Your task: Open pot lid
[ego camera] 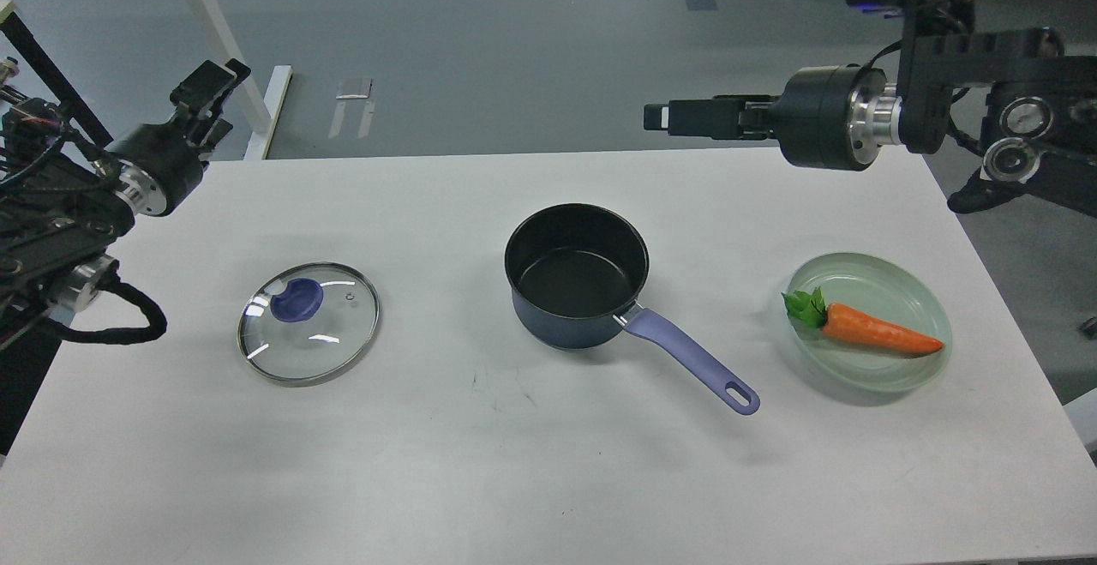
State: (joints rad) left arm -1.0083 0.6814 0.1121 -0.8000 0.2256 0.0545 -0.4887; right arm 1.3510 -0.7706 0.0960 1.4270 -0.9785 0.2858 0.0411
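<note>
The pot [576, 278], a small dark navy saucepan with a black, empty interior, stands upright and uncovered near the middle of the bench [514, 462], its long lavender handle angled toward the near right corner. The lid [308, 322], clear glass with a metal rim and flat purple knob, lies flat toward the left edge, well apart from the pot.
</note>
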